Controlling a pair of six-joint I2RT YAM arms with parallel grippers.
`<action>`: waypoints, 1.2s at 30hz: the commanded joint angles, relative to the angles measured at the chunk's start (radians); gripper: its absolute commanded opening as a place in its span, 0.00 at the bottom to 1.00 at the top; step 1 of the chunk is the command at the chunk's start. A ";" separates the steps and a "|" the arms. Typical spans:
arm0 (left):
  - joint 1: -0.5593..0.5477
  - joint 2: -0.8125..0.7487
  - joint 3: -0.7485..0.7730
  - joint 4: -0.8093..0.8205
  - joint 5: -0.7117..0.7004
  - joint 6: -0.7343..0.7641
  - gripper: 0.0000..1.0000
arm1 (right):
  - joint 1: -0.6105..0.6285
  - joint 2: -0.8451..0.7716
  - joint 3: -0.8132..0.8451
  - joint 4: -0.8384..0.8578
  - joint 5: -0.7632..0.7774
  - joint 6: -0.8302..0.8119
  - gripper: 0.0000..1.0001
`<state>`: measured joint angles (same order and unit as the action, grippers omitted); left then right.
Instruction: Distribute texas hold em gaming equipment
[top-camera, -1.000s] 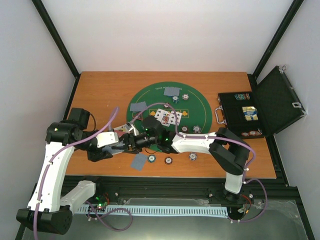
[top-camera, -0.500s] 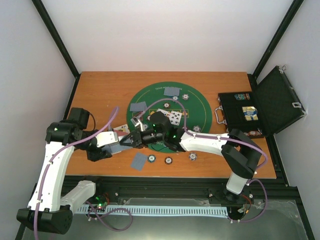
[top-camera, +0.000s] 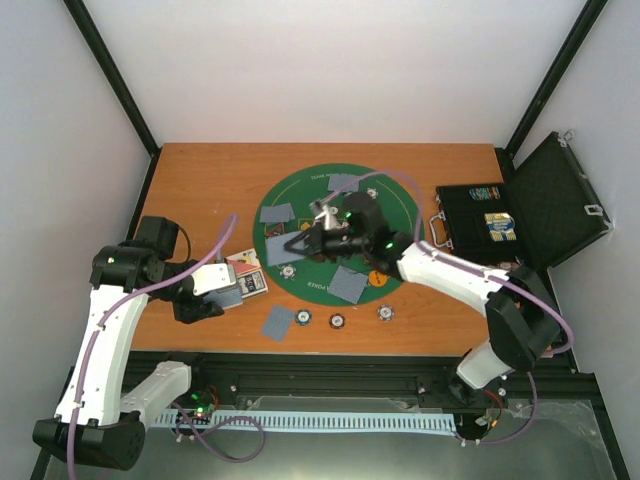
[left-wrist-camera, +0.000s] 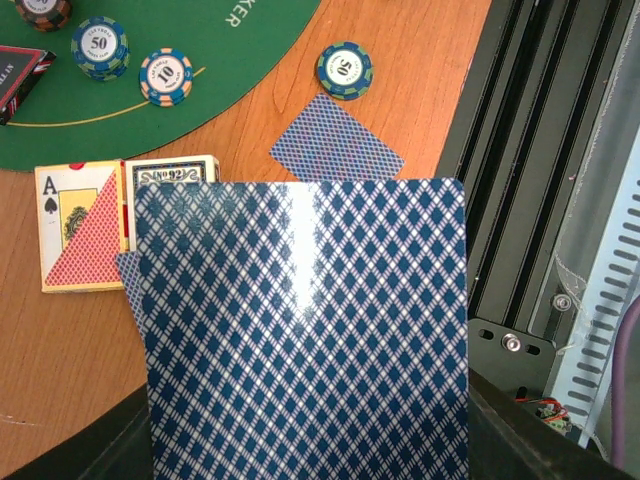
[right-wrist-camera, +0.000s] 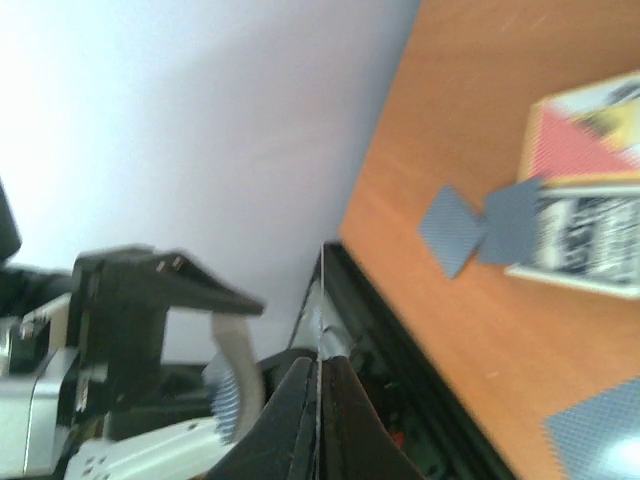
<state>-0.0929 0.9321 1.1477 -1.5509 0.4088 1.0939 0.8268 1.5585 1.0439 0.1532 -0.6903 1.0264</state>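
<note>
We saw an orange-brown wooden table (top-camera: 200, 180) carrying a round green mat (top-camera: 305, 192) at its middle and an open black hinged case (top-camera: 555, 200) at its right end. On the bare wood near the front edge lay a face-down card (top-camera: 279, 322) with three poker chips (top-camera: 339, 321) in a row to its right, and a card box (top-camera: 250, 282) lay just left of the mat.

left claw (top-camera: 232, 295) clamped, right claw (right-wrist-camera: 318, 375) pinched closed, arm outstretched

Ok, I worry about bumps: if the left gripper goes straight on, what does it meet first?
It would first come over the loose card just ahead of the held deck, then the chip beyond. It is well above the table, so it should pass above them.
</note>
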 joint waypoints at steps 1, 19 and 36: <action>-0.003 -0.012 0.026 -0.018 0.021 0.005 0.01 | -0.209 -0.043 0.030 -0.248 -0.010 -0.188 0.03; -0.003 0.003 0.035 -0.017 0.030 0.000 0.01 | -0.580 0.487 0.478 -0.754 0.138 -0.624 0.03; -0.003 -0.005 0.042 -0.027 0.036 0.002 0.01 | -0.595 0.290 0.464 -0.856 0.389 -0.657 0.67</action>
<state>-0.0929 0.9375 1.1481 -1.5543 0.4156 1.0943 0.2230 2.0262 1.5162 -0.7052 -0.3424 0.3592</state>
